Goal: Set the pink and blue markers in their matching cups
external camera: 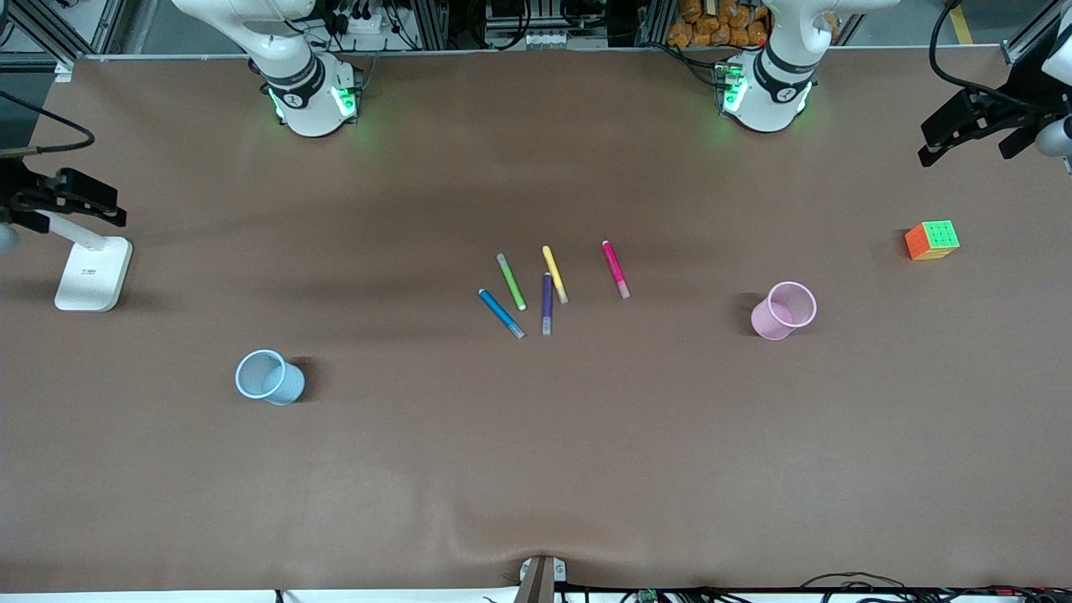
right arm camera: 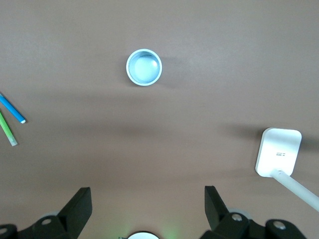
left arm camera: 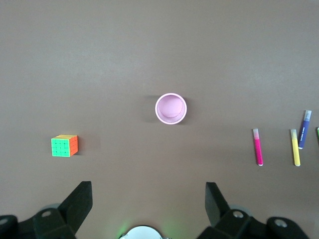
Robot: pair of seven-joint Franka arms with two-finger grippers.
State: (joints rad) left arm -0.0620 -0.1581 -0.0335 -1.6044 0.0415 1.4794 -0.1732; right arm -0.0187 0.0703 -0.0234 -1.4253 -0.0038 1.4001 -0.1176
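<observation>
The pink marker (external camera: 615, 269) and the blue marker (external camera: 501, 313) lie flat among other markers at the table's middle. The pink cup (external camera: 783, 311) stands upright toward the left arm's end. The pale blue cup (external camera: 270, 377) stands upright toward the right arm's end, nearer the front camera. Both cups look empty. My left gripper (left arm camera: 148, 191) is open and empty, high over the table near its own base, with the pink cup (left arm camera: 171, 108) and pink marker (left arm camera: 257, 147) below. My right gripper (right arm camera: 148, 194) is open and empty, high over its base, with the blue cup (right arm camera: 144, 67) and blue marker (right arm camera: 12, 109) below.
Green (external camera: 511, 281), yellow (external camera: 554, 274) and dark purple (external camera: 547, 303) markers lie between the blue and pink ones. A colour cube (external camera: 932, 239) sits beside the pink cup toward the left arm's end. A white stand (external camera: 94, 272) is at the right arm's end.
</observation>
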